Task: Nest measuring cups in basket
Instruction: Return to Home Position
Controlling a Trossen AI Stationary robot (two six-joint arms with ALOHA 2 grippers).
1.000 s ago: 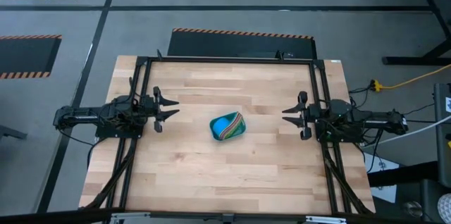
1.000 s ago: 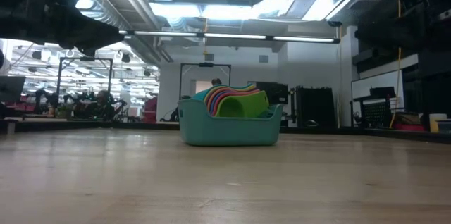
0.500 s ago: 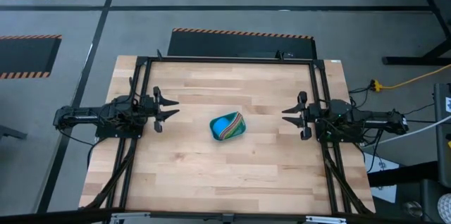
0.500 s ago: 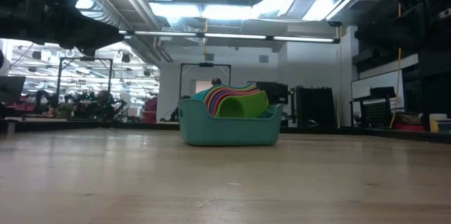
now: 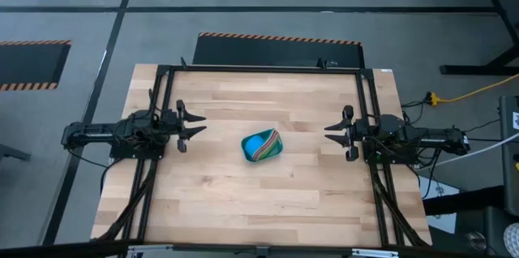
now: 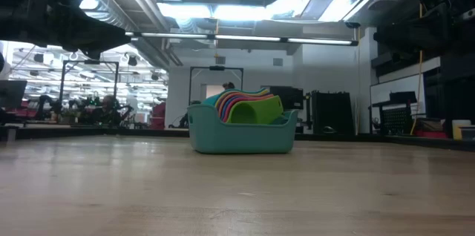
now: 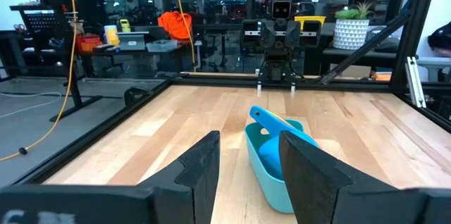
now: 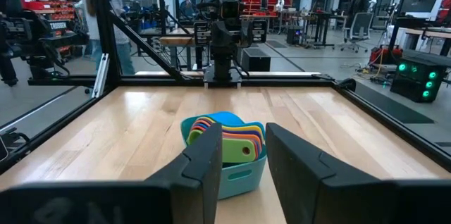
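Observation:
The teal basket [image 5: 262,146] stands on its base at the middle of the table, also in the low view [image 6: 241,137]. The measuring cups [image 8: 224,141] sit nested inside it, their flat handles fanned above the rim [image 6: 245,104]; a light blue cup [image 7: 271,150] shows at one end. My left gripper [image 5: 196,122] hovers open at the table's left edge, pointing level toward the basket. My right gripper [image 5: 331,133] hovers open at the right edge, facing it. Neither gripper holds anything.
A black metal frame [image 5: 259,69] runs along the table's far edge and down both sides. Bare wood lies all around the basket. Beyond the table is a workshop with people [image 8: 106,13] and benches.

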